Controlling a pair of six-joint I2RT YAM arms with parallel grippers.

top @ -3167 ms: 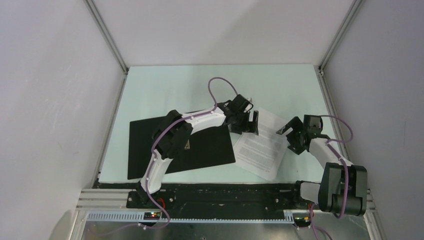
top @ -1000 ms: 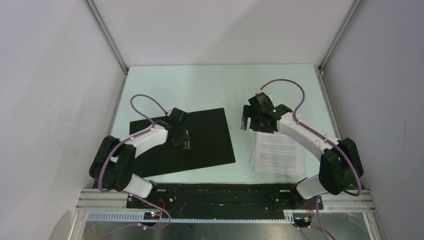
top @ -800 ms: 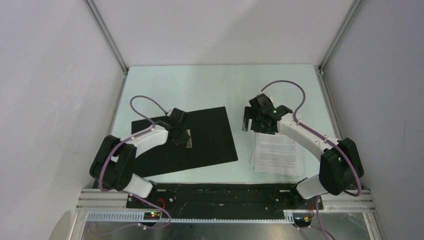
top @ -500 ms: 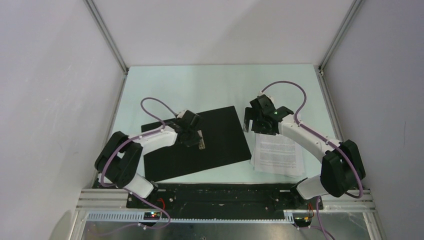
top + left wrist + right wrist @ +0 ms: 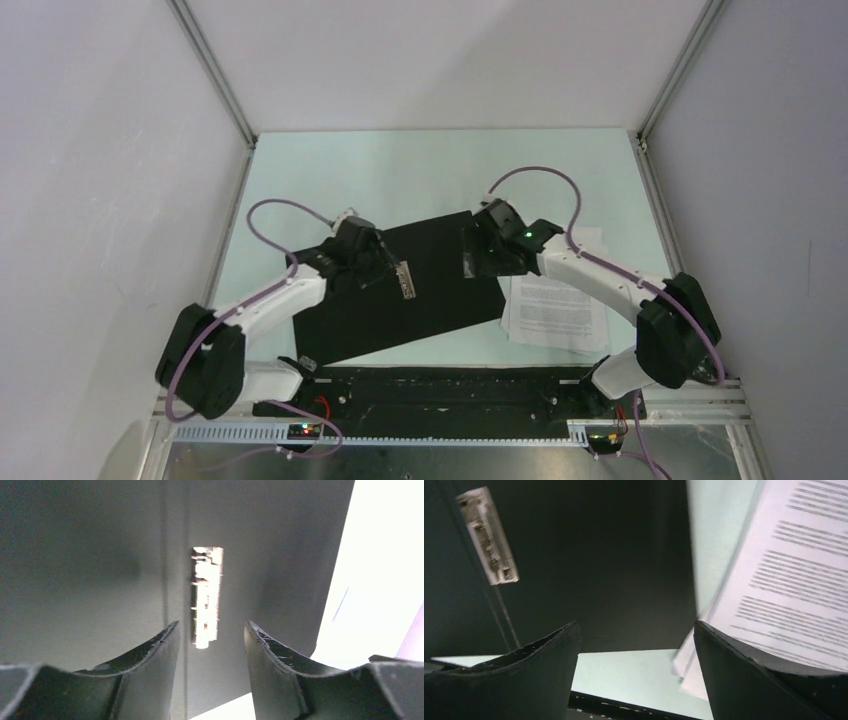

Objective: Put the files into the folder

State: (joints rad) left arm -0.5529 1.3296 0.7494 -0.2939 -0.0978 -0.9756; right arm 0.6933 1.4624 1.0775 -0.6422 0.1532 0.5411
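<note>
Beside one folder (image 5: pixel 420 290), one paper stack (image 5: pixel 555 310).

You have the open, black-lined rectangular folder (image 5: pixel 430 290) lying flat on the pale green table (image 5: pixel 400 170), the metal clip (image 5: pixel 403 279) on its middle, and the thin white printed paper files (image 5: pixel 560 310) just beside its right corner.

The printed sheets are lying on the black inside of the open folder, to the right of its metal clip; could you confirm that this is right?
Not quite. The printed sheets lie on the table beside the open folder, off its black inside; they are indeed to the right of its metal clip. The top external view shows this.
</note>
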